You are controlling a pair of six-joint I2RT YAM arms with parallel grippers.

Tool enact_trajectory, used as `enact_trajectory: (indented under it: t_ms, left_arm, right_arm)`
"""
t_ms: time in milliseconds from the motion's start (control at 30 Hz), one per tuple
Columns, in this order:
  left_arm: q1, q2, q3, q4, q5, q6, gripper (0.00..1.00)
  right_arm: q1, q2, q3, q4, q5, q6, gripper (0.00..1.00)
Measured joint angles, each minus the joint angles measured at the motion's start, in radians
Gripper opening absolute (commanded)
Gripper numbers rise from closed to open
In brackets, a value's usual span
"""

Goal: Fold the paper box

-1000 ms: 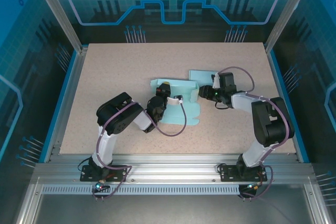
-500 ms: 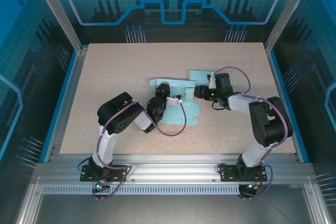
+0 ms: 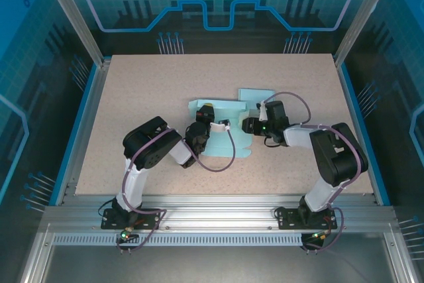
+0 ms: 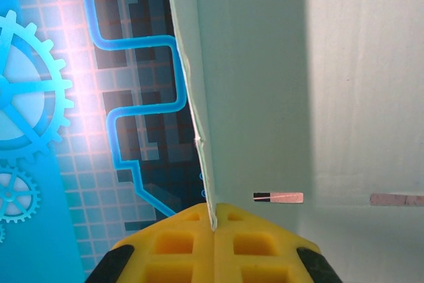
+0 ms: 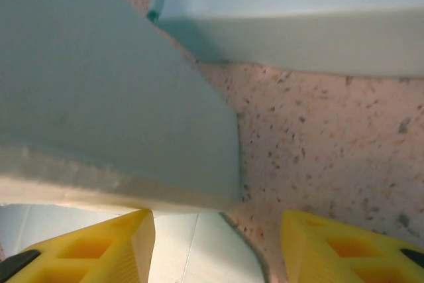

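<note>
- Mint-green paper box (image 3: 243,144) lies on the speckled table (image 3: 146,91).
- Left gripper (image 4: 213,225) pinches its upright wall edge.
- Right gripper (image 5: 217,222) stands parted beside a flap (image 5: 99,97).

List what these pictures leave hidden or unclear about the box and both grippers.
- Top view: the tips of the right gripper are covered by its own wrist; creases on the paper box are too small.
- Left wrist view: the left gripper pinches one panel, cut off by the top and right edges.
- Right wrist view: the flap is blurred from closeness; contact with the open fingers unclear.
</note>
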Motion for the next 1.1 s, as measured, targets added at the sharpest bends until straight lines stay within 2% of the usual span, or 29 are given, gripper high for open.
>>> enact_trajectory:
  t_ms: [367,667,1000,1033,1100]
  left_arm:
    - [0.000,0.000,0.000,0.000,0.001,0.014,0.00]
    - [0.000,0.000,0.000,0.000,0.007,0.014,0.00]
    - [-0.002,0.000,0.000,0.000,0.010,0.013,0.00]
    - [-0.002,0.000,0.000,0.000,0.010,0.012,0.01]
    - [-0.006,0.000,0.000,0.000,0.009,0.010,0.10]
  right_arm:
    - [0.003,0.001,0.015,-0.001,0.014,-0.018,0.55]
    - [0.080,0.079,0.114,0.005,0.158,-0.052,0.52]
    - [0.142,0.154,0.138,0.055,0.366,-0.059,0.27]
    - [0.147,0.157,0.140,0.056,0.387,-0.059,0.25]
    - [0.154,0.158,0.140,0.055,0.418,-0.060,0.23]
